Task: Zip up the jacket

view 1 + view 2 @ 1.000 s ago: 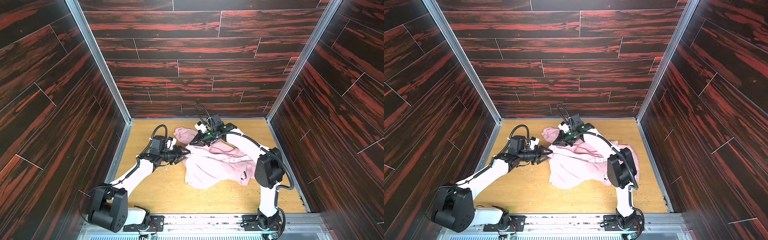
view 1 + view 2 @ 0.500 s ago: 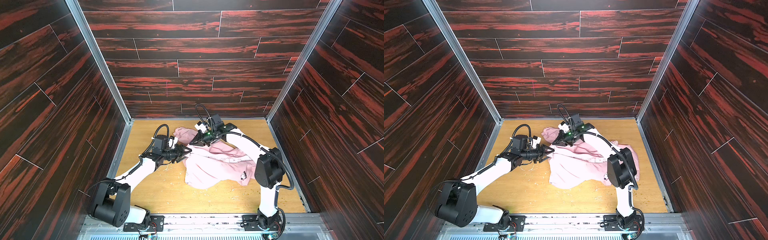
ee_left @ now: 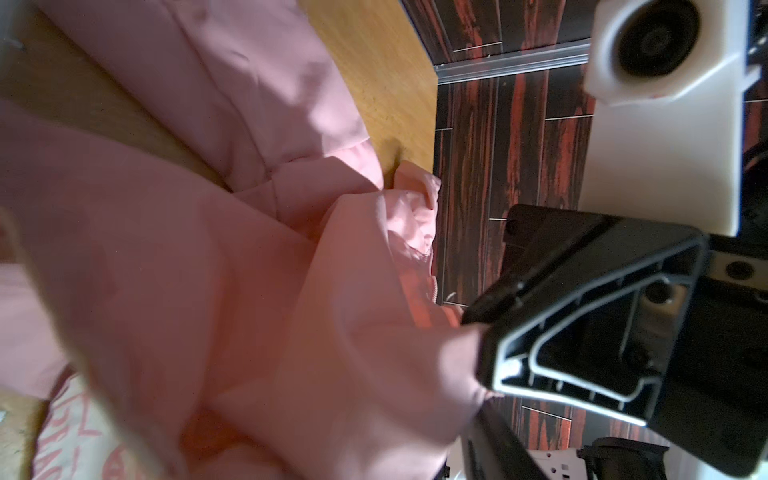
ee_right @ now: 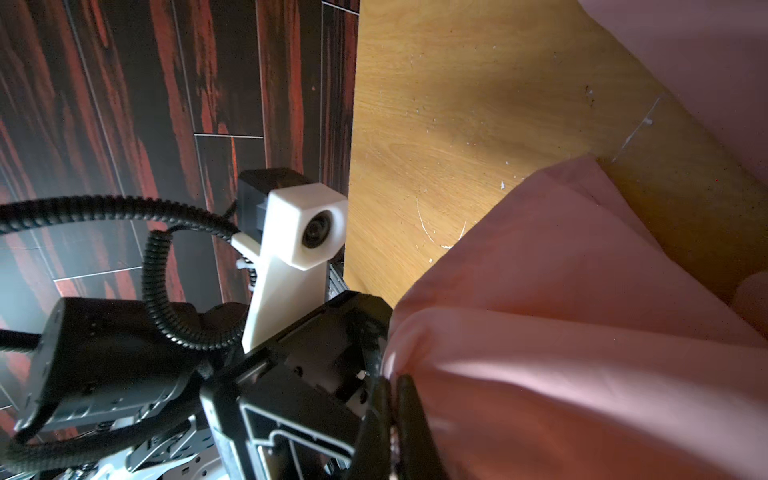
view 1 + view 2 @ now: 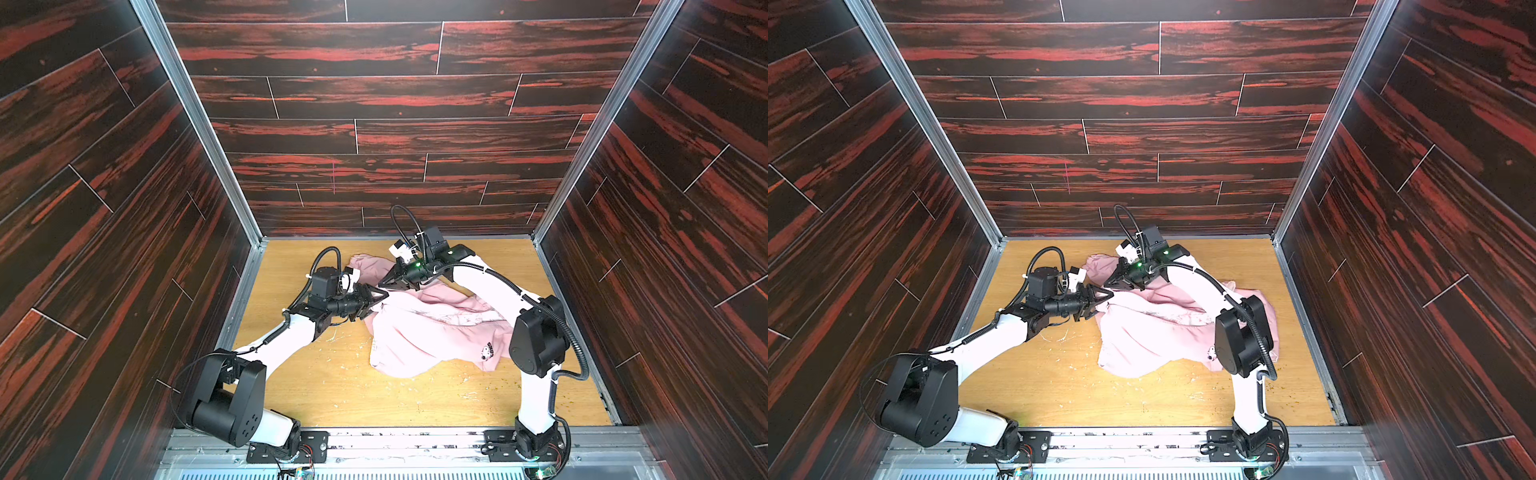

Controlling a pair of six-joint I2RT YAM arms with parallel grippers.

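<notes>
The pink jacket point(image 5: 424, 332) point(image 5: 1142, 328) lies crumpled on the wooden table, its dark-and-white logo point(image 5: 487, 351) near the right arm's elbow. My right gripper point(image 5: 384, 283) point(image 4: 392, 415) is shut on a raised fold of the jacket's left edge. My left gripper point(image 5: 383, 294) point(image 5: 1108, 295) points at that same fold, just below the right one. In the left wrist view, blurred pink fabric point(image 3: 249, 291) fills the space at the jaws and hides my own fingers. A short run of zipper teeth point(image 3: 432, 286) shows beside the right gripper's black finger point(image 3: 582, 332).
Dark red wood-pattern walls point(image 5: 374, 137) enclose the table point(image 5: 332, 395) on three sides, with metal corner posts. Both arm bases sit on the metal rail point(image 5: 395, 449) at the front edge. The right arm's elbow point(image 5: 536, 340) hangs over the jacket's right part. White scuffs mark the tabletop.
My left gripper has moved a little farther back and right, up against the jacket fold beside the right gripper. The right arm and the jacket have stayed put.
</notes>
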